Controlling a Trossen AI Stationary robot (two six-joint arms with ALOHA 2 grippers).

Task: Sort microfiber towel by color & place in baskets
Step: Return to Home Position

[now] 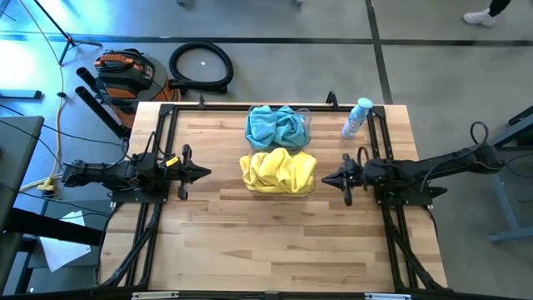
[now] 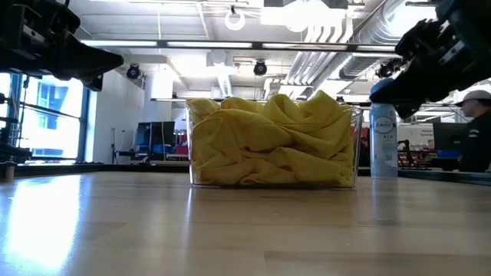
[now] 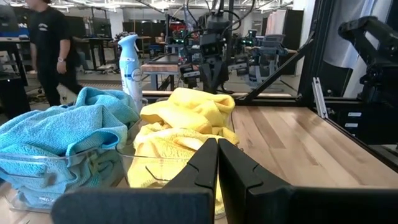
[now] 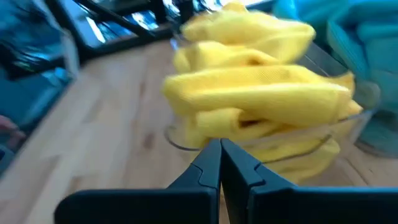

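Yellow microfiber towels point(image 1: 278, 170) lie heaped in the nearer clear basket point(image 2: 349, 123), rising above its rim. Teal-blue towels point(image 1: 277, 125) fill the farther basket point(image 3: 37, 171) just behind it. My left gripper point(image 1: 205, 172) is shut and empty, level above the table's left side, its fingers pointing at the yellow heap. My right gripper point(image 1: 326, 178) is shut and empty too, just right of the yellow basket, pointing at it with the fingers slanting a little down. The wrist views show the yellow heap point(image 4: 255, 93) ahead of each pair of shut fingers.
A white and light-blue spray bottle with a blue cap point(image 1: 356, 117) stands at the far right of the table. Bare wooden tabletop point(image 1: 275, 242) stretches in front of the baskets. Black frame rails point(image 1: 154, 208) run along both sides. A person point(image 3: 53, 46) walks in the room behind.
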